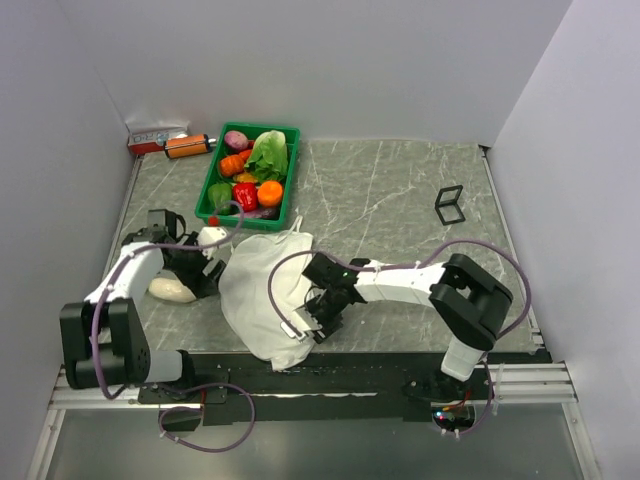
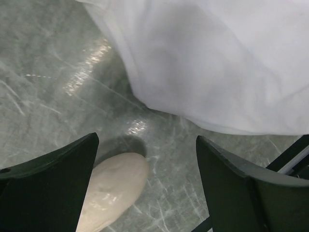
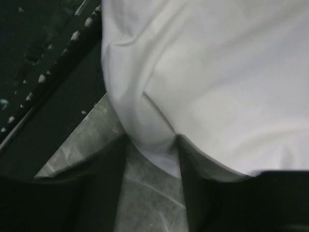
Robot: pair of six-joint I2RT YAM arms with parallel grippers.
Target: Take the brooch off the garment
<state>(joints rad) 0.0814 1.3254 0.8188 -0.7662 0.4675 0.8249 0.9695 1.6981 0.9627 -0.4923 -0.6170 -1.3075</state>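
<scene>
The garment [image 1: 262, 290] is a crumpled white top lying on the table between my arms. It fills the upper right of the left wrist view [image 2: 227, 63] and the top of the right wrist view [image 3: 217, 72]. The brooch does not show in any view. My left gripper [image 1: 200, 268] is open just left of the garment, with part of a white oval lump showing between its fingers [image 2: 147, 140]. My right gripper [image 1: 322, 312] sits at the garment's near right edge. Its fingers stand apart, with a fold of the hem lying between the fingertips [image 3: 149, 145].
A small white oval lump [image 1: 172, 290] lies by the left gripper and shows beside its left finger [image 2: 113, 191]. A green crate [image 1: 292, 170] of vegetables, an orange can [image 1: 186, 146] and a small box [image 1: 155, 137] stand behind. A black wire stand [image 1: 450, 203] is at the right. A black rail [image 1: 350, 365] edges the table.
</scene>
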